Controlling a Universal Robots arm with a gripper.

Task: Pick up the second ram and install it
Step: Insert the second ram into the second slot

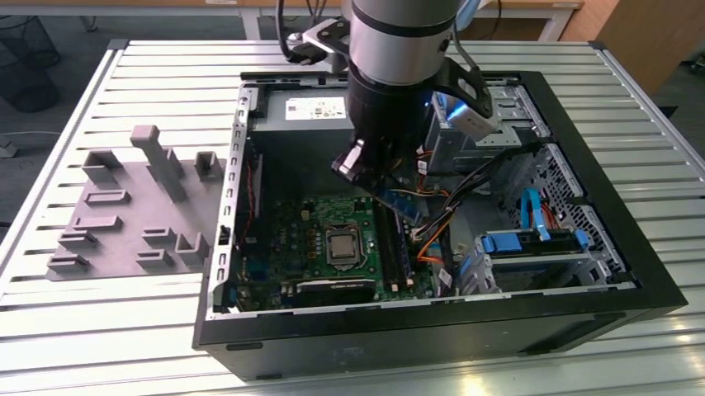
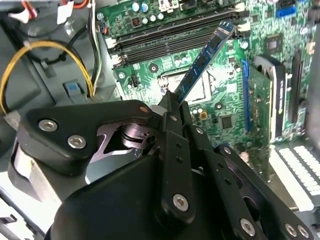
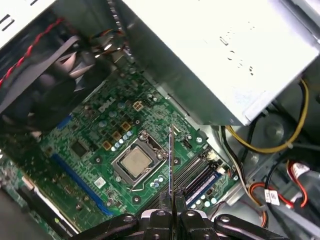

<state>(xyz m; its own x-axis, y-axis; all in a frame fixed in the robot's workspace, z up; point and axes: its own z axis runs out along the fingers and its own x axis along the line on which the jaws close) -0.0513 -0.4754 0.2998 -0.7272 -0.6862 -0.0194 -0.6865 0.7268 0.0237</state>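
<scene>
My gripper is shut on the second ram, a thin blue-green stick with dark chips. The stick hangs tilted above the green motherboard, short of the black slot rails. In the first wrist view the second ram shows edge-on, rising from between the gripper fingers over the processor socket, with the slot rails beside it. In the exterior view the gripper is inside the open computer case, and the second ram pokes out below it.
A grey moulded fixture with upright posts lies on the slatted table at the exterior view's left. Inside the case are the power supply, bundles of coloured cables and a blue drive bay. A graphics card stands near the slots.
</scene>
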